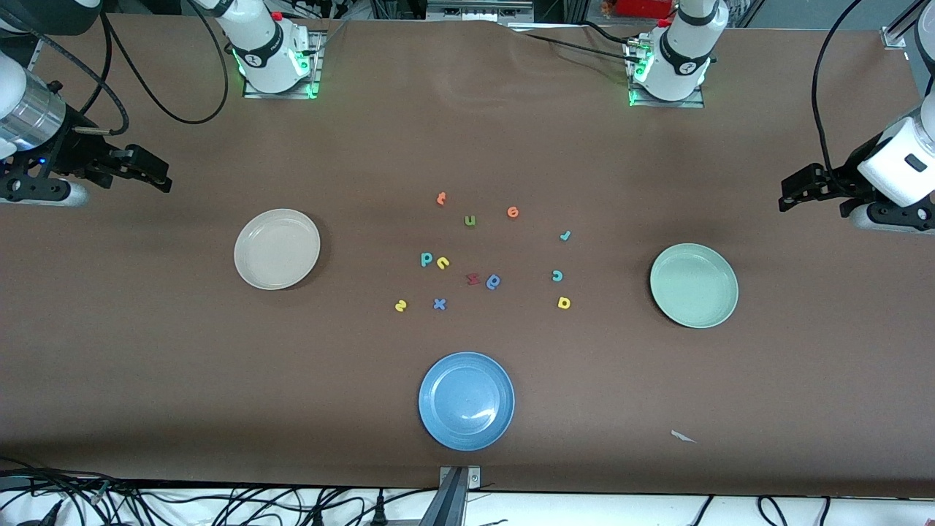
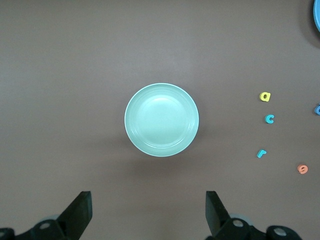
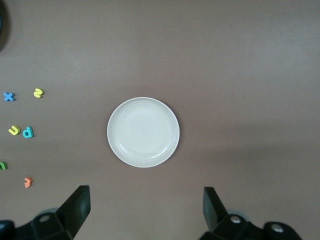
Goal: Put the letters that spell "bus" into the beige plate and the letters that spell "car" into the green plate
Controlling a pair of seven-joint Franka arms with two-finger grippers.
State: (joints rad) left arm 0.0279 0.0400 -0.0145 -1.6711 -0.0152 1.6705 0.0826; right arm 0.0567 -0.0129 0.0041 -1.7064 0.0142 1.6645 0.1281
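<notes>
The beige plate (image 1: 277, 248) (image 3: 143, 132) lies empty toward the right arm's end, and the green plate (image 1: 694, 285) (image 2: 161, 120) lies empty toward the left arm's end. Between them lie the teal b (image 1: 426, 258) (image 3: 28, 132), yellow u (image 1: 443, 263) (image 3: 14, 131) and yellow s (image 1: 400, 306) (image 3: 38, 92). Closer to the green plate are the teal c (image 1: 556, 275) (image 2: 269, 119), yellow a (image 1: 563, 302) (image 2: 264, 96) and teal r (image 1: 565, 235) (image 2: 261, 153). My right gripper (image 1: 162, 175) (image 3: 146, 207) hangs open and empty over bare table at its end. My left gripper (image 1: 785, 193) (image 2: 148, 210) hangs open and empty likewise.
A blue plate (image 1: 466, 400) sits nearer the front camera than the letters. Other letters lie among them: an olive u (image 1: 470, 220), two orange ones (image 1: 440, 198) (image 1: 513, 212), a red one (image 1: 472, 277), a blue a-like one (image 1: 494, 281) and a blue x (image 1: 439, 304).
</notes>
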